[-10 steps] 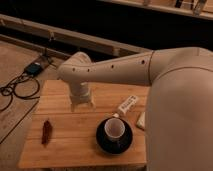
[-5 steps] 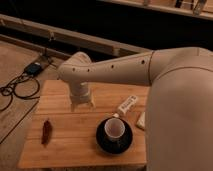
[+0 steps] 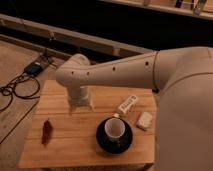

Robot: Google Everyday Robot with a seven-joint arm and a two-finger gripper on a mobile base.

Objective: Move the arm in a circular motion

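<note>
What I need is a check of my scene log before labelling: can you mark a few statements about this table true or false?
1. The cup sits on a dark saucer. True.
2. The claw is low over the back left part of the table, away from the cup. True.
3. The reddish-brown object lies right of the cup. False: it lies toward the table's left edge in the picture.
4. The arm reaches in from the picture's left. False: it comes from the right.
5. Cables lie on the floor left of the table. True.
</note>
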